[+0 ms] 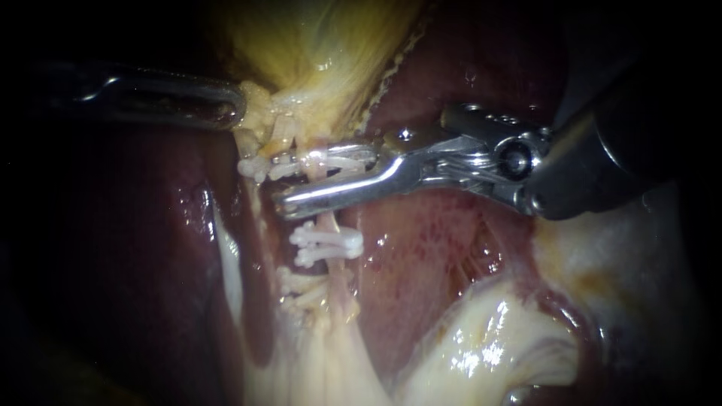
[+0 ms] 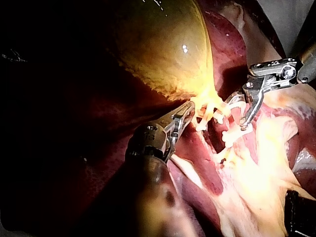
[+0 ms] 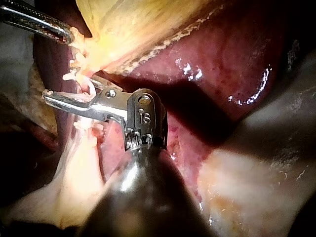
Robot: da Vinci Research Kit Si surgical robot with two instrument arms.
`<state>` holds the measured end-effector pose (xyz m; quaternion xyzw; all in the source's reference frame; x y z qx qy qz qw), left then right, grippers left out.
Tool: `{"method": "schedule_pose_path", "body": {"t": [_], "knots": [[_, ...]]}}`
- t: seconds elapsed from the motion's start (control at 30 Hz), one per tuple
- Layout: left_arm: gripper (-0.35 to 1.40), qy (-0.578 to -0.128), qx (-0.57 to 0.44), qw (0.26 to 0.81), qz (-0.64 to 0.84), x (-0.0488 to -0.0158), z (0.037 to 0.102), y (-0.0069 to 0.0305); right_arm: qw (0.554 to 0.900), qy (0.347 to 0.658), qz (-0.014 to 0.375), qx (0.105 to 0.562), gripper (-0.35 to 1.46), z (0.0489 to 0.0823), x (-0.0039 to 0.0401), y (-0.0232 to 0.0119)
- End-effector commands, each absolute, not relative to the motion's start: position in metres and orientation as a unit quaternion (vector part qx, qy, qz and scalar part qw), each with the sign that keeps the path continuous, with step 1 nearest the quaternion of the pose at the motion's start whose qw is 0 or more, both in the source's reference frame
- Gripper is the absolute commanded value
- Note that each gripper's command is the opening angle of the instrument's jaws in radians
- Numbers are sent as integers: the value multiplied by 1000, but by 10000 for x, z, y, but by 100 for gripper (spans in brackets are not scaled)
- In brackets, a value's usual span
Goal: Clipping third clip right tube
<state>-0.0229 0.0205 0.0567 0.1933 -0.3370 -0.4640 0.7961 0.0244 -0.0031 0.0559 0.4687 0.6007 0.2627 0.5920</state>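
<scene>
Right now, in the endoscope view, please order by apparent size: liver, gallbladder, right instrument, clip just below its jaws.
1. The liver, largest.
2. The gallbladder and the right instrument look alike. The instrument is nearer the camera, so I do not rank them.
3. The clip, smallest.

No word, brand or number can be read on the liver (image 1: 436, 248), the gallbladder (image 1: 323, 45) or the clips (image 1: 327, 244), the only marking being a small stamped mark (image 3: 145, 117) on the wrist joint of the right instrument (image 1: 282, 182).
</scene>
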Motion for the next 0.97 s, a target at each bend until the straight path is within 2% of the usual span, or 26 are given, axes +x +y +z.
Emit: {"method": "schedule_pose_path", "body": {"t": [0.03, 0.1, 0.2, 0.43, 0.97], "knots": [[-35, -337, 193, 796, -464, -229, 568, 205, 594, 603, 259, 465, 37, 560, 243, -32], [-35, -337, 193, 796, -464, -229, 568, 205, 598, 608, 251, 458, 24, 560, 242, -32], [-35, -337, 193, 796, -464, -230, 568, 205, 600, 612, 245, 454, -7, 559, 238, -32], [-35, -337, 193, 796, -464, -230, 568, 205, 600, 612, 245, 453, -35, 562, 239, -33], [-35, -337, 193, 796, -464, -230, 568, 206, 600, 611, 246, 455, -35, 565, 237, -32]]}}
